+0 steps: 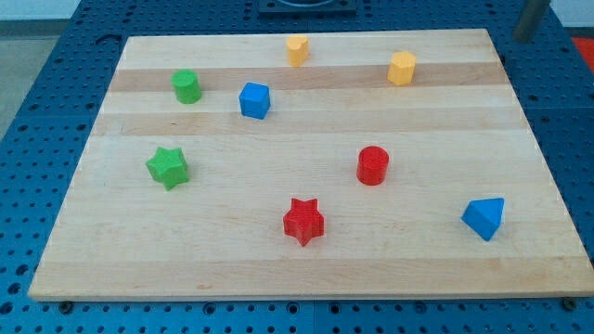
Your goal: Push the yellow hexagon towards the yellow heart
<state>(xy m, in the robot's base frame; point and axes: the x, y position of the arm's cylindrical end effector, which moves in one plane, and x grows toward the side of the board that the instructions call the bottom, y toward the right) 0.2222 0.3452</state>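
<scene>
The yellow hexagon (402,68) sits near the view's top, right of centre, on the wooden board (278,269). The yellow heart (297,49) sits to its left, close to the board's top edge, with bare wood between the two. A dark blurred rod shows at the view's top right corner, and my tip (520,39) is off the board, well to the right of and above the hexagon, touching no block.
A green cylinder (187,85) and a blue cube (254,100) lie at upper left. A green star (168,167) is at the left, a red cylinder (372,165) is right of centre, a red star (303,221) is at bottom centre, and a blue triangle (484,218) is at lower right.
</scene>
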